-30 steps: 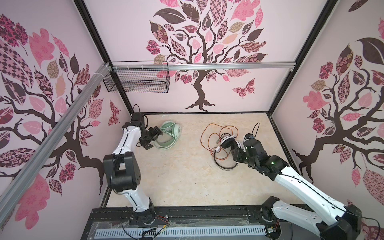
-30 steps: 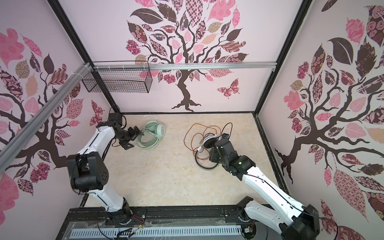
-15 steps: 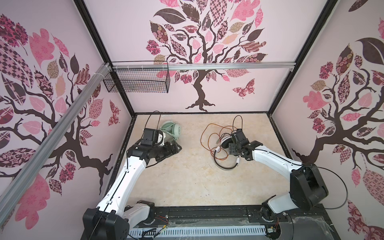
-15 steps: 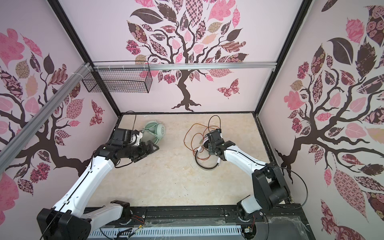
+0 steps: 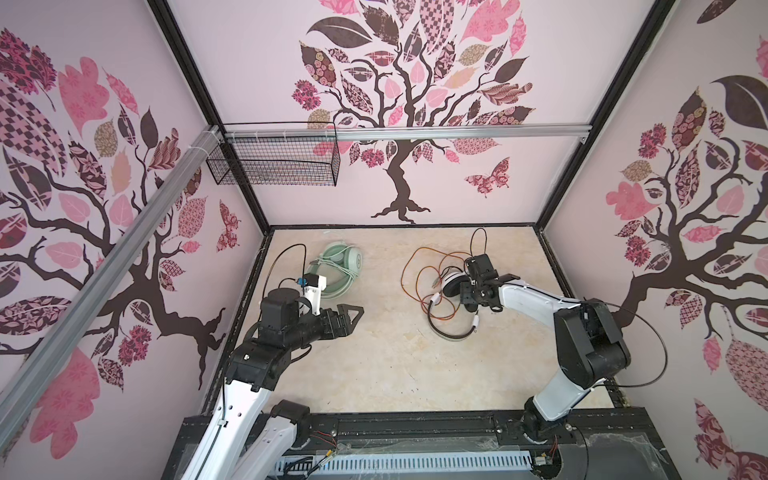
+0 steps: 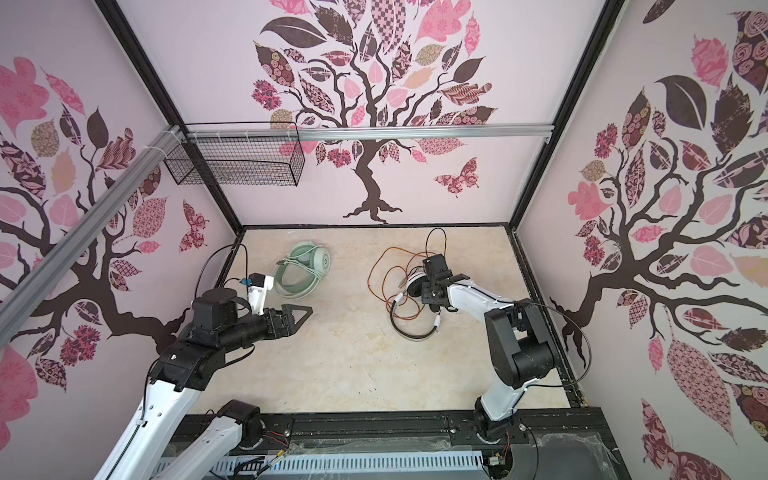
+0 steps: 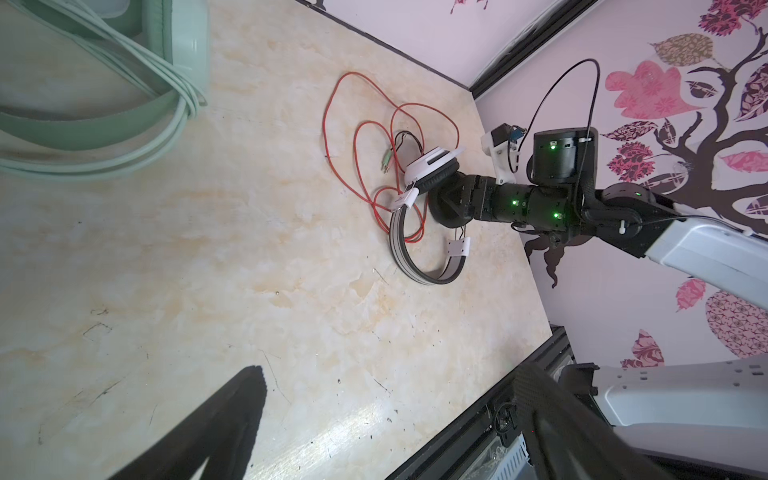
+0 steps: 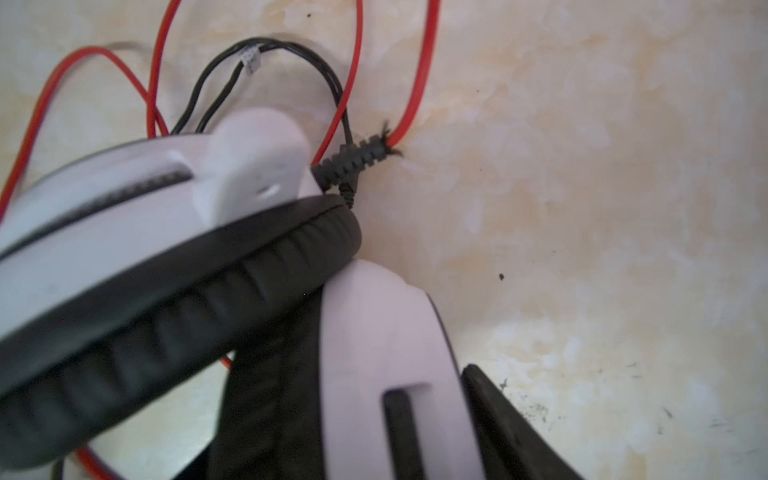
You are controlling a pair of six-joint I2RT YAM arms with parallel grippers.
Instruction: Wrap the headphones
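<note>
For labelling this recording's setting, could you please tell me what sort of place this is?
Probably a robot-lab test booth, not a home: tree-decal wall panels in a black frame, two robot arms mounted on a base rail, and an aluminium rail carrying a wire basket.

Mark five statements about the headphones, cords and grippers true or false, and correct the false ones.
1. The mint headphones have their pale cord wound around them. True.
2. The orange-red cord is wound neatly around the white headphones. False: it lies in loose loops on the table.
3. The left gripper is open and holds nothing. True.
4. The right gripper is at the mint headphones. False: it is at the white headphones' earcups.
5. Both headphones hang in the wall basket. False: both lie on the table.
</note>
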